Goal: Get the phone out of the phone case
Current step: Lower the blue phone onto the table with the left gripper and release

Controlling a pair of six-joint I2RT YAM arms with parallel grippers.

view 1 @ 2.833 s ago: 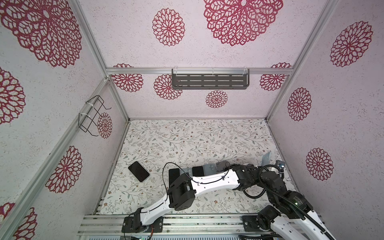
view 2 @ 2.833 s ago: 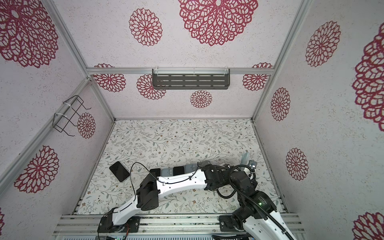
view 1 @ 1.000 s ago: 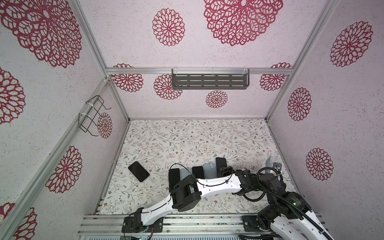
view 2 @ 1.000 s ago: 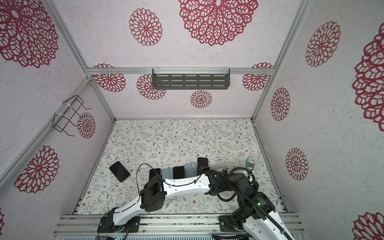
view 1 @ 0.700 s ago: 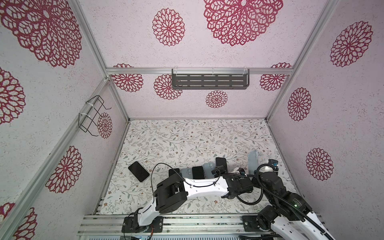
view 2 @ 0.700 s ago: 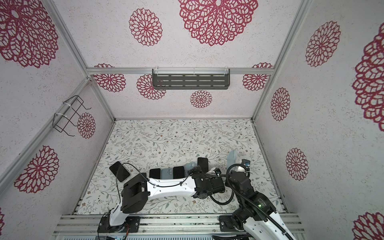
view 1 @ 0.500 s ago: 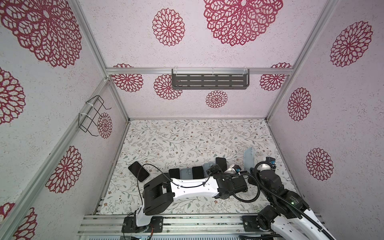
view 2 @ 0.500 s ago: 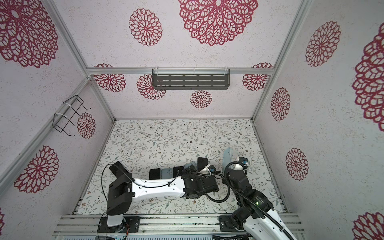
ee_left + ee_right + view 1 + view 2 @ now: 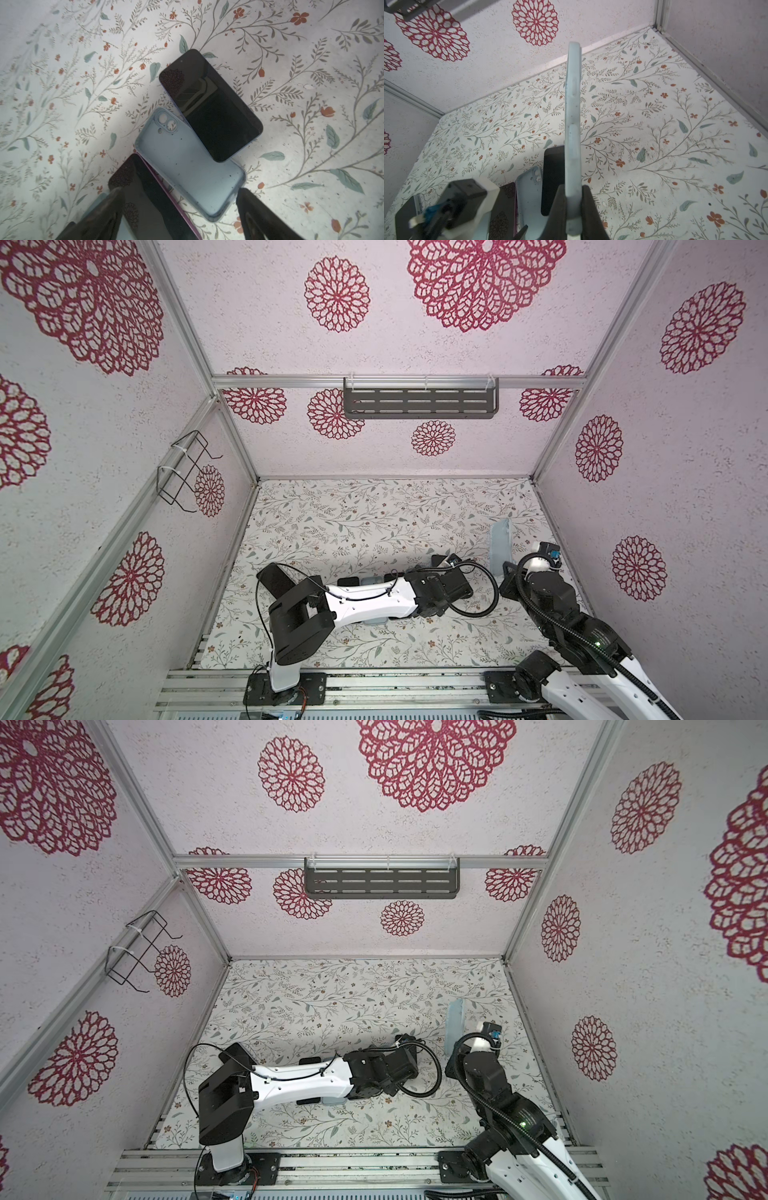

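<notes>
Right wrist view: the right gripper [image 9: 573, 200] has its fingers [image 9: 557, 207] closed narrow on the lower end of a pale blue soft phone case [image 9: 572, 116], which stands upright and edge-on above the floral-patterned surface [image 9: 675, 145]. In both top views this case [image 9: 500, 545] [image 9: 455, 1025] rises clear of the surface, near the right wall [image 9: 665, 489].

Left wrist view: the left gripper [image 9: 179, 193] hangs over the surface with its fingers [image 9: 255, 214] spread wide and nothing between them. Below it a black glass-fronted phone [image 9: 209, 106] lies flat, screen up, with no case around it. One end of it rests on a second pale blue case with camera cut-outs [image 9: 187, 166], which lies hollow side up and empty. Touching that case on its other side is a dark phone with a purple rim [image 9: 149, 197], partly hidden behind one left finger. From the right wrist camera the black phone [image 9: 552, 178] lies on the surface just behind the held case.
</notes>
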